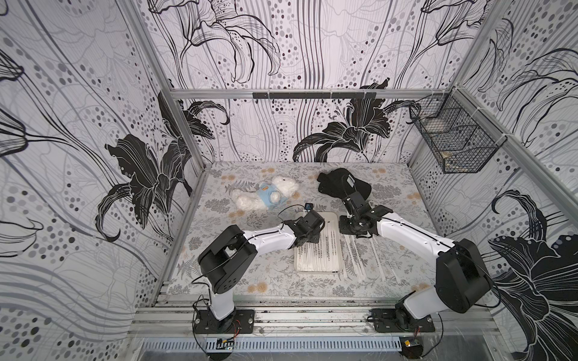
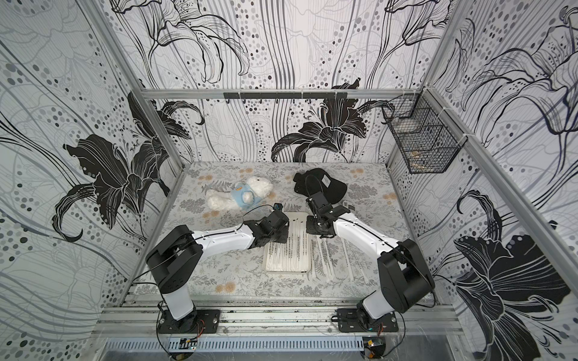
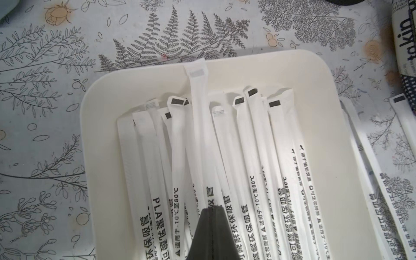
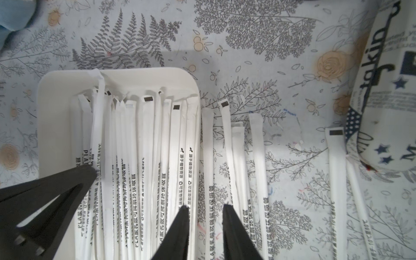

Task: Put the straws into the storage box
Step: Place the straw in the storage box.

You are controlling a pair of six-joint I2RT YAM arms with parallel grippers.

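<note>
The storage box (image 3: 337,139) is a shallow white tray holding several straws (image 3: 254,146) side by side; it also shows in both top views (image 1: 332,216) (image 2: 302,215). My left gripper (image 3: 212,207) hangs over the box and is shut on one straw (image 3: 198,108), whose far end sticks out over the box's rim. More straws (image 4: 256,146) (image 1: 353,253) lie on the table beside the box. My right gripper (image 4: 206,205) is open, its jaws either side of a straw (image 4: 208,139) lying just outside the box wall (image 4: 195,90).
A white plush bear in a blue shirt (image 1: 266,195) and a black cap (image 1: 344,184) lie behind the box. A white packet with black print (image 4: 382,90) rests next to the outermost straws. A black wire basket (image 1: 453,134) hangs on the right wall.
</note>
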